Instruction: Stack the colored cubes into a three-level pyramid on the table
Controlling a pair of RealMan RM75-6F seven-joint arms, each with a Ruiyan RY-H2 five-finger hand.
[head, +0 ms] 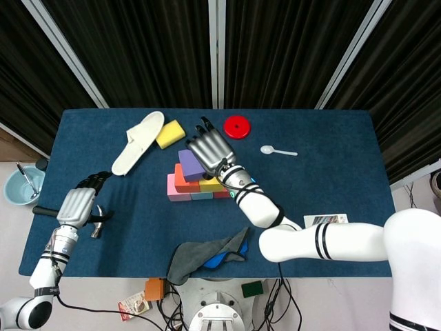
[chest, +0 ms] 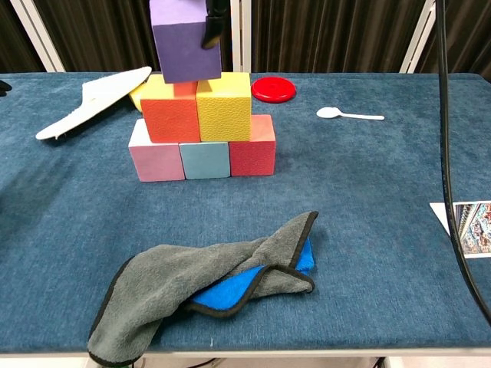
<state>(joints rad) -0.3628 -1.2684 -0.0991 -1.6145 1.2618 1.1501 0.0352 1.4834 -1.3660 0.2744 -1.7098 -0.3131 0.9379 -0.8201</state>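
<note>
- The purple cube (chest: 186,40) is held in the right hand (head: 209,149), just above the orange cube (chest: 170,119) and yellow cube (chest: 224,106).
- The capping step is judged in hand (centring over their seam, then lowering, is called for).
- The fingers are largely cut off in the chest view.

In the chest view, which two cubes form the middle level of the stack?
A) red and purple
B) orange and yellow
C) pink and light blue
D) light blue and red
B: the orange cube and yellow cube sit side by side above the pink, light blue and red base row, with the purple cube over them.
</note>
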